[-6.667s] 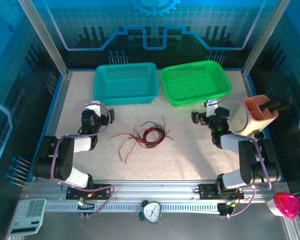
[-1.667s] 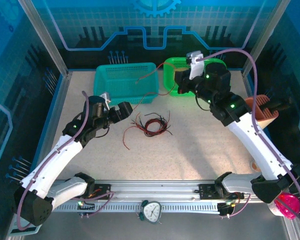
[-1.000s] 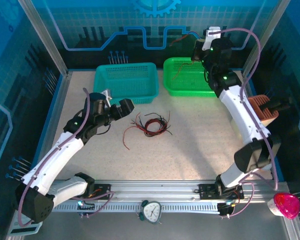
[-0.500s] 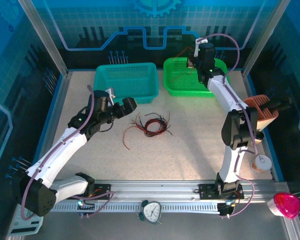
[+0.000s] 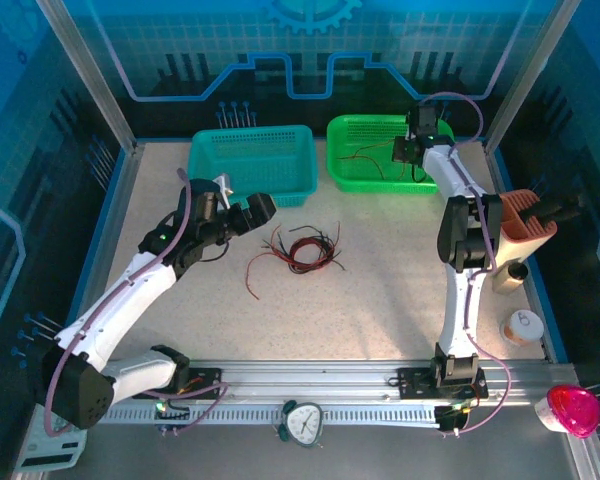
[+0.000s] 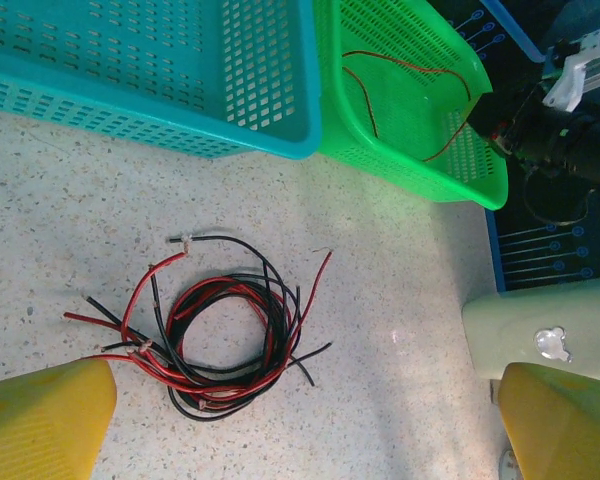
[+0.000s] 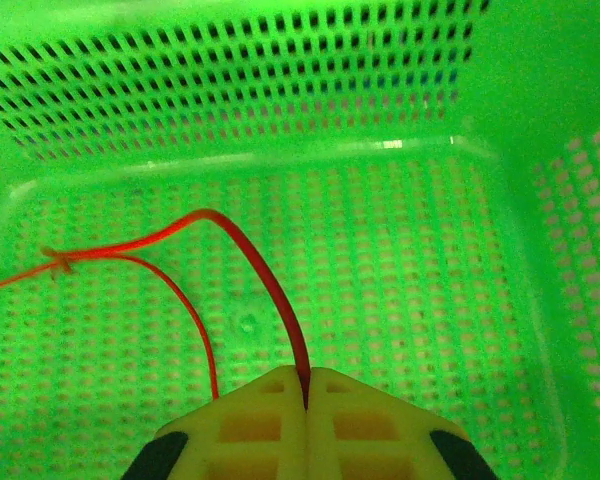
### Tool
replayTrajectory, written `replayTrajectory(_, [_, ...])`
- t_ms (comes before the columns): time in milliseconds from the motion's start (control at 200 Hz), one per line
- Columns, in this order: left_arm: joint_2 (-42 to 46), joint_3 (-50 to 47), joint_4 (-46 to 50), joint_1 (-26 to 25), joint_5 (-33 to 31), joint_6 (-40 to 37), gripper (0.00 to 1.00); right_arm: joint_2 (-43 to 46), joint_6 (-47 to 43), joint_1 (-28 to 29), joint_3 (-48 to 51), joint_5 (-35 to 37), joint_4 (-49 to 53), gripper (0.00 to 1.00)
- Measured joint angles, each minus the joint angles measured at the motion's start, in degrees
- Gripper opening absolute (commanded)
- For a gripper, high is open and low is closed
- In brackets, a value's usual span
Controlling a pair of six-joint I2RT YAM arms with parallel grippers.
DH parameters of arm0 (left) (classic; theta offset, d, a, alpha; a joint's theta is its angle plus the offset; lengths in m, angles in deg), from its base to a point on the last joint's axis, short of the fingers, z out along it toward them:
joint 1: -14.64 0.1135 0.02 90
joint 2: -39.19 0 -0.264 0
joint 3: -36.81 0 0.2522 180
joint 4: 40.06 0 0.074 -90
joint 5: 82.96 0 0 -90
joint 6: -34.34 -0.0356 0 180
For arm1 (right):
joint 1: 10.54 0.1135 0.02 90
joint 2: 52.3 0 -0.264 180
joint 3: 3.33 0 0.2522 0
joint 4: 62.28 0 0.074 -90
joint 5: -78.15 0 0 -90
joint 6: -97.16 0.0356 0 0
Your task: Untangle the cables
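Right hand (image 7: 305, 375) clamped on a red cable (image 7: 270, 290) inside green basket (image 7: 500, 120); left hand (image 5: 255, 210) wide open near tangled red and black cables (image 6: 225, 335) on worktop (image 6: 400, 330).

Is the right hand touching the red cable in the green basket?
Touching: right wrist view shows the right hand shut on the red cable.

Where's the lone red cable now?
Red cable lies inside the green basket, far right in the top view beside the teal basket, pinched in the right jaws.
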Motion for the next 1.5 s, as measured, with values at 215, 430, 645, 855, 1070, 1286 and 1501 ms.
replayTrajectory(215, [0.0, 0.0, 0.1, 0.0, 0.0, 0.0, 0.99, 0.1, 1.4, 0.1, 0.0, 0.0, 2.5, 0.63])
replayTrajectory(430, [0.1, 0.0, 0.9, 0.0, 0.0, -0.1, 0.99, 5.3, 3.1, 0.2, 1.8, -2.1, 2.5, 0.71])
replayTrajectory(645, [0.9, 0.0, 2.6, 0.0, -0.5, -0.6, 0.99, 19.5, 5.5, 2.6, 7.6, -6.8, -1.1, 0.70])
replayTrajectory(855, [3.9, -3.1, 2.8, 0.0, -1.0, -0.7, 0.99, 35.4, 8.8, 12.8, 24.6, -11.0, -7.4, 0.77])
replayTrajectory(1070, [4.5, -8.4, 4.5, -0.2, -1.1, -0.7, 0.99, 41.2, 15.3, 21.9, 48.9, -12.9, -11.6, 0.67])
replayTrajectory(1286, [4.5, -9.9, 4.6, -1.3, -1.1, -0.5, 0.99, 45.3, 23.0, 22.2, 67.6, -15.3, -14.0, 0.60])
replayTrajectory(1501, [1.3, -10.0, 2.8, -2.9, -1.1, -0.4, 0.99, 44.3, 26.5, 22.5, 68.3, -17.5, -20.0, 0.52])
